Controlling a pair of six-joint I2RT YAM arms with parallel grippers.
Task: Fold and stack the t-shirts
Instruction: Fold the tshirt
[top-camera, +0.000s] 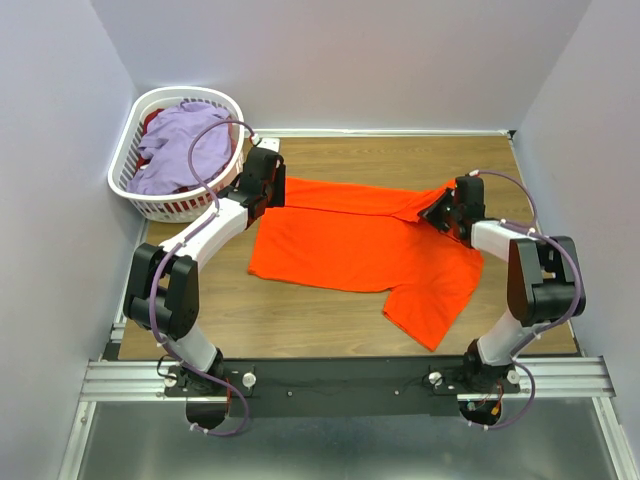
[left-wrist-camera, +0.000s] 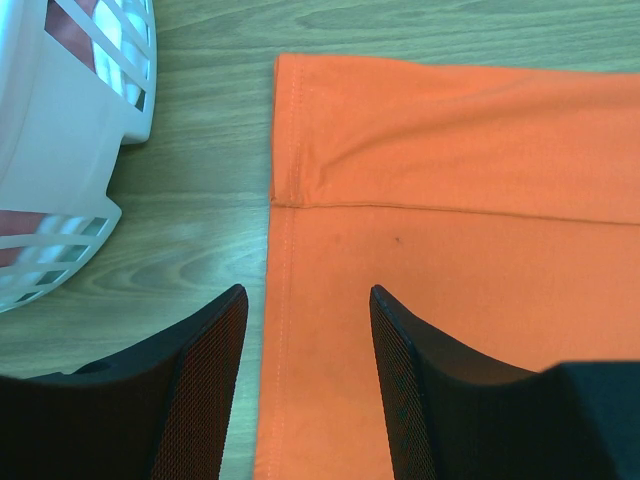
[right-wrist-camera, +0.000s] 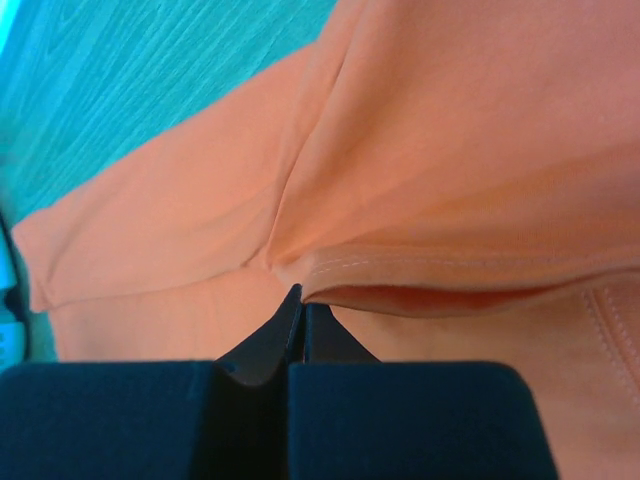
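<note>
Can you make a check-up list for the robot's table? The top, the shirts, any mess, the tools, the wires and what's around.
Surface: wooden table, light grain.
Job's things: orange t-shirt spread out, far edge folded over; lavender t-shirt in the basket.
Clutter: white laundry basket far left, with something red under the lavender t-shirt.
Tools: left tool open over the orange t-shirt's side edge; right tool shut, seemingly pinching a fold of it.
Cables: pale cables loop along both arms.
Surroundings: plain walls on three sides; metal rail under the arm bases.
</note>
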